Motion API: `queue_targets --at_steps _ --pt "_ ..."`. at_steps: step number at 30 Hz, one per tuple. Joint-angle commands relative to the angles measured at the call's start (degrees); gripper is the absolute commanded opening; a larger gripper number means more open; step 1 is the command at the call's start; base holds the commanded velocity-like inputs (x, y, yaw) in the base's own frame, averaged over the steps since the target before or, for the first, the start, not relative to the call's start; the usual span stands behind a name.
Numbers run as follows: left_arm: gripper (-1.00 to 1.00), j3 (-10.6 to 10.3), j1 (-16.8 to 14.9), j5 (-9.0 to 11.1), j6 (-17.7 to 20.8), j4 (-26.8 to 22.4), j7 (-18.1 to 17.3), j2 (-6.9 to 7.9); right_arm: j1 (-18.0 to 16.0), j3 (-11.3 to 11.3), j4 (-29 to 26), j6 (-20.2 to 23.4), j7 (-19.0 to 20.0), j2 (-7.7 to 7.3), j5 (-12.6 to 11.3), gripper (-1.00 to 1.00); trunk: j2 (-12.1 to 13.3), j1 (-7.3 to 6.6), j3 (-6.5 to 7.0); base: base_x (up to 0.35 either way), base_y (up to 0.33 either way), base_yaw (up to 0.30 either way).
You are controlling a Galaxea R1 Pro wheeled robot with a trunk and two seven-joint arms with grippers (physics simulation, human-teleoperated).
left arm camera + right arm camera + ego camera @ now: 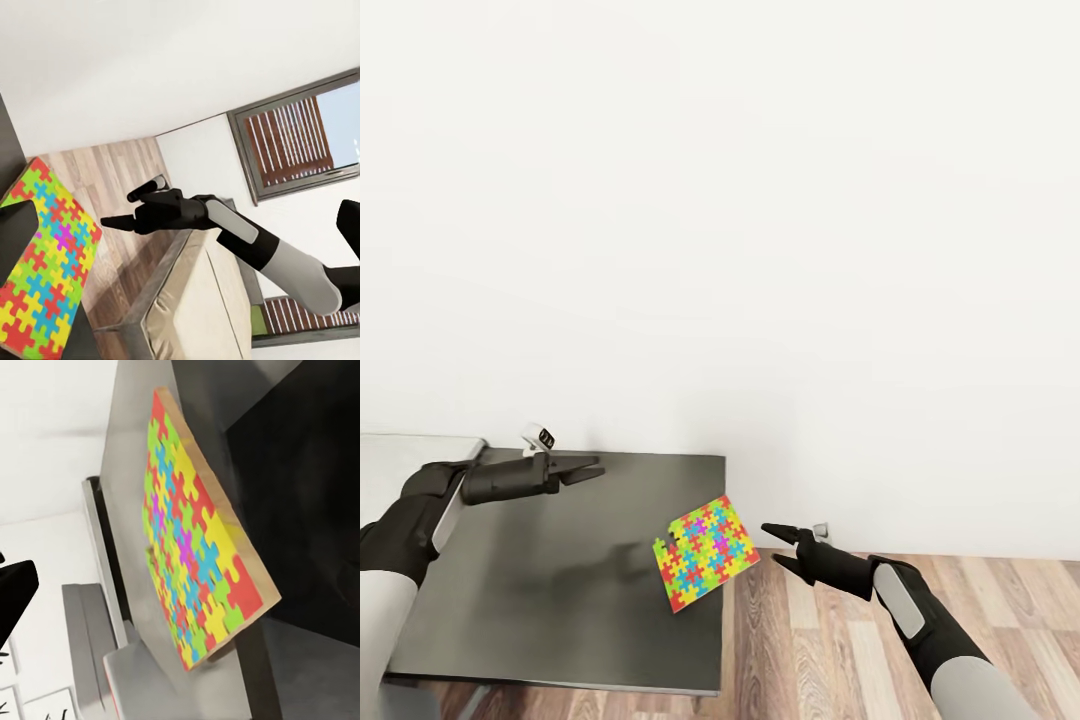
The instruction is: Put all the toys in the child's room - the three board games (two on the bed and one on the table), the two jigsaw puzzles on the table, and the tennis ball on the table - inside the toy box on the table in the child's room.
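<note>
Head view: puzzle (706,552) lies at the dark cabinet's (560,580) right edge, just left of the spread right gripper (775,548); left gripper (586,469), fingers apart, hovers farther back-left.

Plain white wall (720,200) behind, meeting a wood-plank floor (830,640) at lower right. Dark-framed window (300,135) with brown slatted blinds, set into the white wall.

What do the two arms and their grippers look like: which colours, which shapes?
Both arms have light-grey rounded upper segments, black joint sections and a grey panel on the forearm. The left gripper and the right gripper are black with two slim pointed fingers each. A small white-grey camera block sits near each wrist. No cables show.
</note>
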Motion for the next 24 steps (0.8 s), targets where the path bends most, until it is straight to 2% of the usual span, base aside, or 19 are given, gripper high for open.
queue_targets --at_steps 1,8,24 --pt "1.0 0.0 0.0 0.0 0.6 0.0 -0.2 0.0 0.0 -0.1 0.0 0.3 0.2 0.03 0.0 1.0 -0.1 0.01 -0.06 0.0 0.103 0.0" --pt "1.0 0.0 0.0 0.0 0.6 0.0 -0.2 -0.02 -0.1 -0.1 0.0 0.3 0.2 -0.08 0.0 1.0 -0.1 0.01 -0.06 0.0 0.131 0.0" --pt "1.0 0.0 0.0 -0.1 0.5 0.0 -0.2 -0.02 0.0 -0.1 0.0 0.3 0.2 0.03 0.0 1.0 -0.5 0.23 -0.24 0.0 0.012 0.0"
